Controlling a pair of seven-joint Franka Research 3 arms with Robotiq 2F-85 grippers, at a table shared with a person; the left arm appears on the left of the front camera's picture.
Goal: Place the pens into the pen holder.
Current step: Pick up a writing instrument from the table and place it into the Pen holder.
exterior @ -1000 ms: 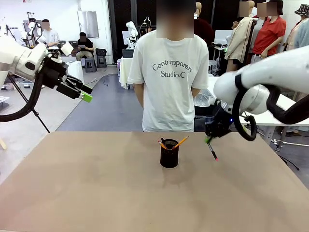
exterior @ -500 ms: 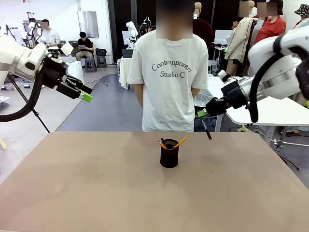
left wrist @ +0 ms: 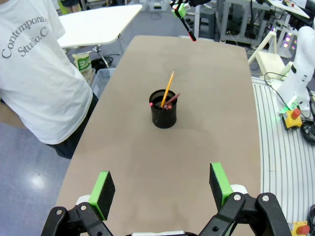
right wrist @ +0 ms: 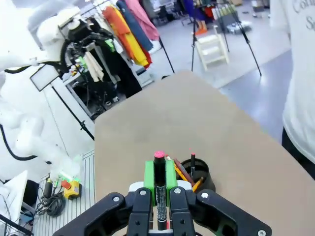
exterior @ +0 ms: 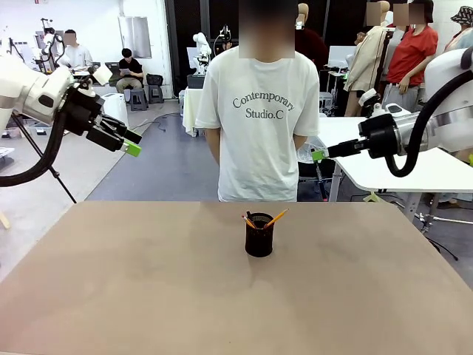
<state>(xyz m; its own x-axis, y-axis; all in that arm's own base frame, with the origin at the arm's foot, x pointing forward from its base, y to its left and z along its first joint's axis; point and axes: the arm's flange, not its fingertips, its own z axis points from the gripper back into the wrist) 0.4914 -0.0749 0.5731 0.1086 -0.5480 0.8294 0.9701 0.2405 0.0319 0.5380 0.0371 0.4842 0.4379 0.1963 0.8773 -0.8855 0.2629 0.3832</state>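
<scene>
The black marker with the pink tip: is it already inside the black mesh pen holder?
No, the right tool grips the black marker above the pen holder.

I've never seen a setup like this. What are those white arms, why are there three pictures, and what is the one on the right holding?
These are two robot arms at a brown table, with a person standing at the far side. One picture comes from a fixed camera between the arms; the other two come from cameras on each arm's wrist, looking along its green-padded fingers. On the table stands a black mesh pen holder with a yellow pencil and a dark reddish one already in it. The right gripper is shut on a black marker with a pink tip, raised above the table. The left gripper is open, holds nothing, and hangs above the table.
</scene>
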